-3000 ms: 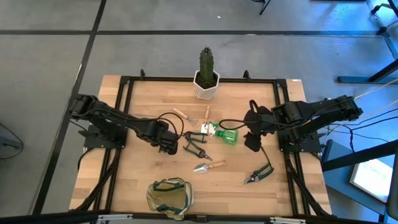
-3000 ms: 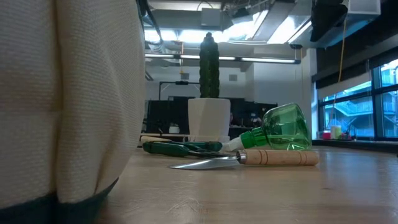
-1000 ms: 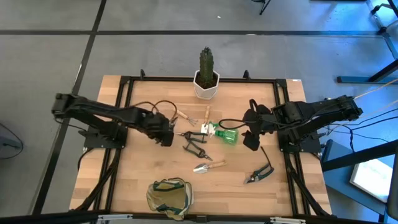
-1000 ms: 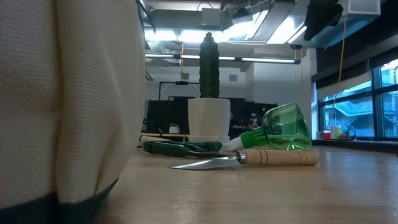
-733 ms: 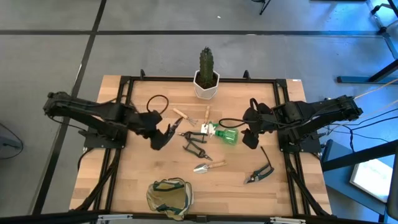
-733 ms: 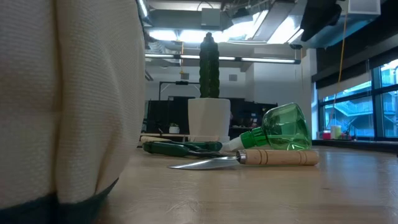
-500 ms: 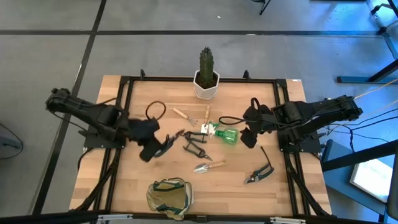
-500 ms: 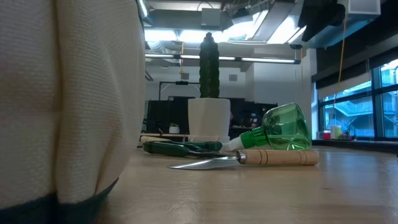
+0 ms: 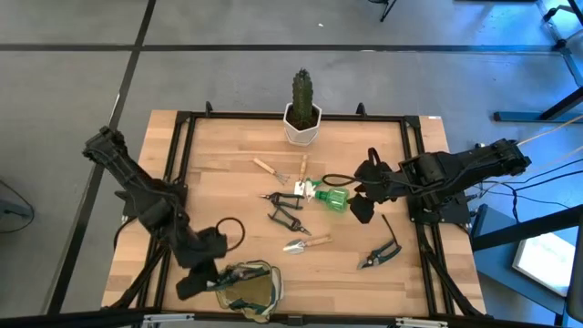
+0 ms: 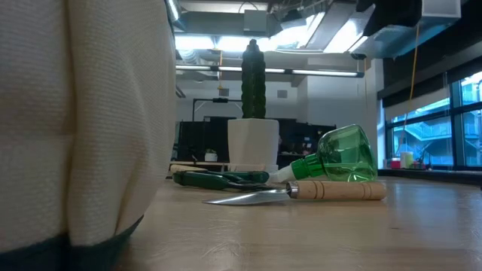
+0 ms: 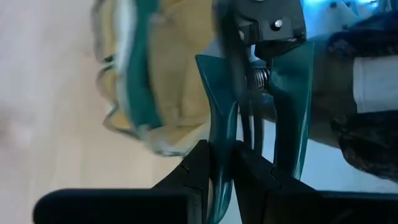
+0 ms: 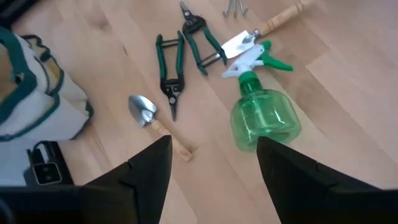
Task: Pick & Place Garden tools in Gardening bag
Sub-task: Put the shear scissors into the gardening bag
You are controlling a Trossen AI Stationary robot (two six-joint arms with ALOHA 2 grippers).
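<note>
My left gripper (image 11: 219, 163) is clamped on a pair of teal-handled shears (image 11: 261, 106). I see the fingers (image 11: 194, 167) pinching one handle in the left wrist view. In the high view that gripper (image 9: 196, 278) sits at the near left part of the table (image 9: 219, 155), right beside the bag (image 9: 249, 285), on the bag's left side. The wrist view puts the bag (image 11: 158, 74) directly past the shears, its opening and green trim showing. I can't tell if the shears touch the bag.

My right gripper (image 9: 362, 210) hovers right of the table's middle, just beside the green sprayer (image 9: 333, 197). Its fingers (image 12: 149, 171) are part open and hold nothing. The right wrist view looks down on the sprayer (image 12: 264, 118).

On the table, from the high view: two green-handled shears (image 9: 286, 209) lie mid-table, just left of the sprayer. A wooden-handled trowel (image 9: 306, 243) lies nearer the front, between the shears and the bag. A small wooden-handled fork (image 9: 271, 169) and another wooden-handled tool (image 9: 302, 169) lie toward the back. Dark-handled shears (image 9: 380, 251) lie apart at the near right. A cactus in a white pot (image 9: 302, 117) stands at the far edge.

In the low view the bag (image 10: 83, 120) fills the left. The trowel (image 10: 301, 192), sprayer (image 10: 335, 158) and pot (image 10: 253, 143) are behind it.
</note>
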